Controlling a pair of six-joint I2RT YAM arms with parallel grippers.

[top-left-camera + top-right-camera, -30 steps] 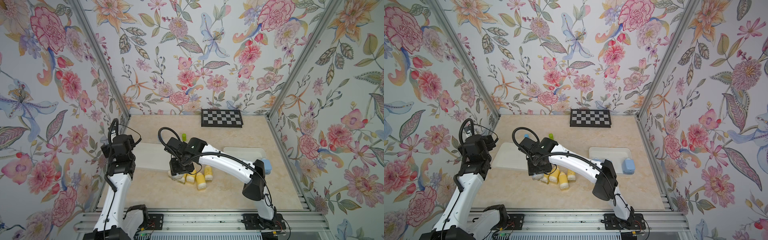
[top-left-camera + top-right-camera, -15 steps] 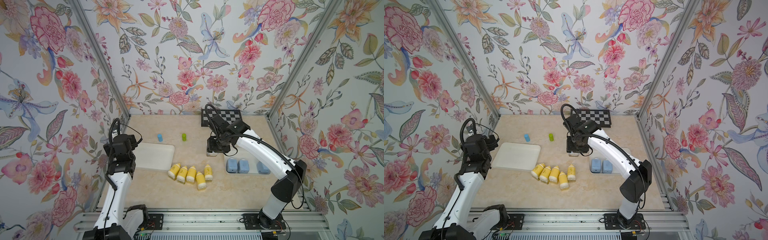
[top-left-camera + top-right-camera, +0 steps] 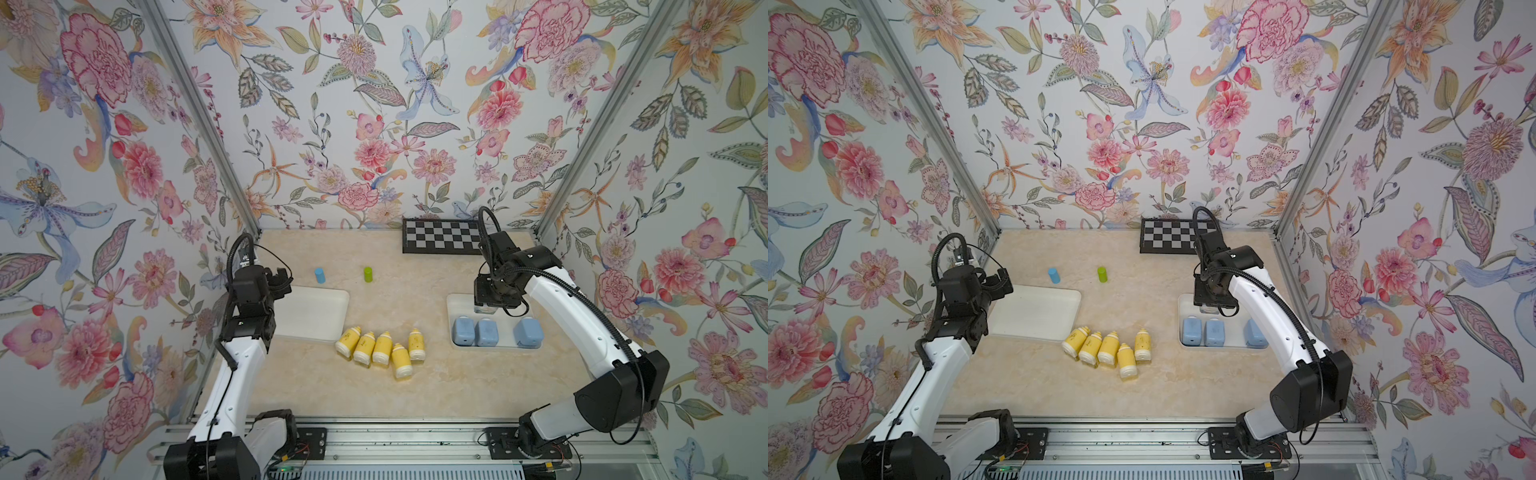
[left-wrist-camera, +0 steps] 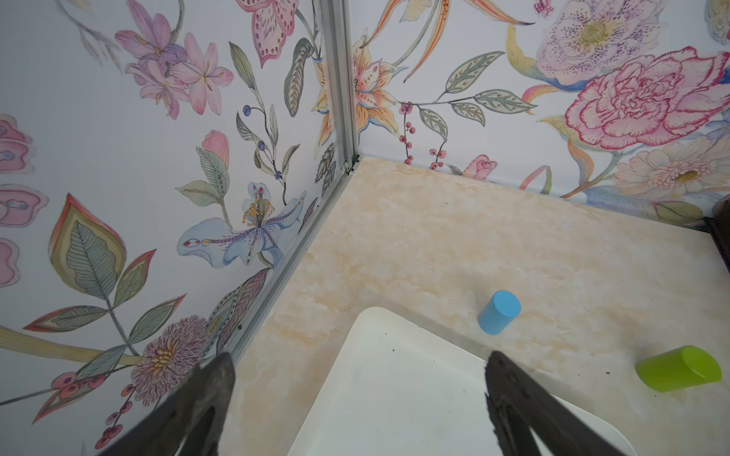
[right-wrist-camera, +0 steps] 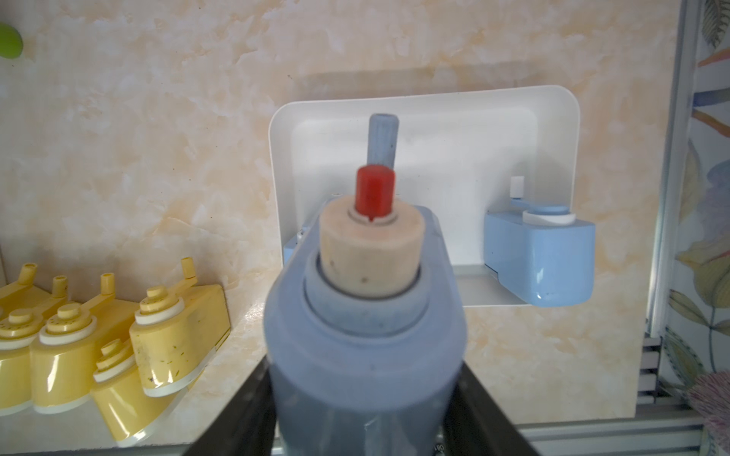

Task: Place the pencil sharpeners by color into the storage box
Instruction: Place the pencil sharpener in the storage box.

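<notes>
Pencil sharpeners (image 3: 486, 332), blue lot: three lie in a row along the near wall of the storage box (image 3: 453, 299) at right, with a gap between the second and third. The fourth blue sharpener (image 5: 363, 335) is in the right end effector (image 3: 486, 305), jaws clamped on its body, cream cap and red nub pointing away from the wrist.

Change: a second ago this arm was stretched left, down at the yellow cluster. Half a second ago it was mid-surface, heading right. Now it hangs over the far-left part of the box. The piece is still well above the box floor.

Meaning: the last blue one is still being carried and must be lowered before releasing; at which spot in the box, cannot tell. That would finish blue.

The yellow sharpeners (image 3: 382, 348), five, lie packed together near centre, not visibly shifted and none sorted yet. The left white tray (image 3: 320, 311) is bare and is likely their place. The left end effector (image 4: 357, 375) is fully open and holds nothing. It hovers at that tray's far-left corner, having moved a little.

Surface (image 3: 415, 399): pale marbled beige. Far centre-left, a blue cylinder (image 3: 319, 275) and a green cylinder (image 3: 368, 274) stand apart from each other, outside the job. A checkerboard (image 3: 440, 242) lies flat by the far wall.

Room: floral wallpaper (image 3: 374, 124) on three sides, metal posts in the corners, a rail (image 3: 395, 436) along the near edge carrying both arm bases.
</notes>
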